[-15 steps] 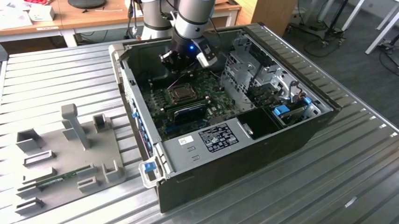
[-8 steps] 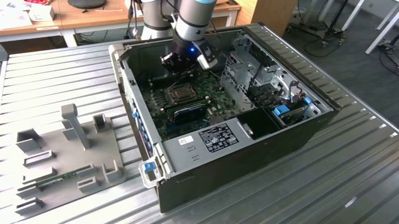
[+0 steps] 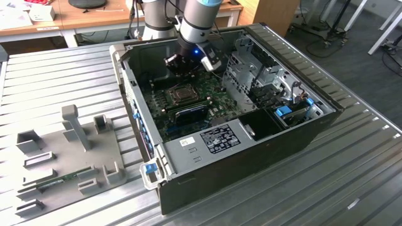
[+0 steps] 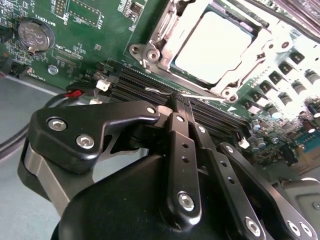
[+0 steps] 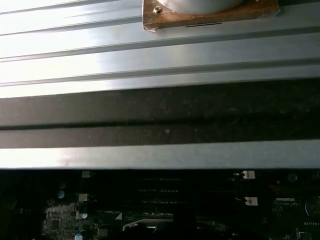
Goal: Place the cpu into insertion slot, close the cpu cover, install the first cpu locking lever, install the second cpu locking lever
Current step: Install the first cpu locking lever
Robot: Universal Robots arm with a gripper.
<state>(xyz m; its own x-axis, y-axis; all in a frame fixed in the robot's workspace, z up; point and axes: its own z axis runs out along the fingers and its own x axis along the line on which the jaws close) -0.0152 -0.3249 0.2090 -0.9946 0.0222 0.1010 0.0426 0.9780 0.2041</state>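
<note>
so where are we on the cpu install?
Done: the cpu sits in the insertion slot, with the cpu cover down around it in the second wrist view. In hand: nothing visibly held; the end effector has its fingers together, hovering over the memory slots beside the socket. Left: I can't confirm from these views that either locking lever is latched.

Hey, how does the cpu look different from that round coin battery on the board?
The cpu is square, pale and larger, sitting framed by the silvery cpu cover; the coin battery is round, darker and smaller, sitting in a black holder. Both lie flat on the green board.
</note>
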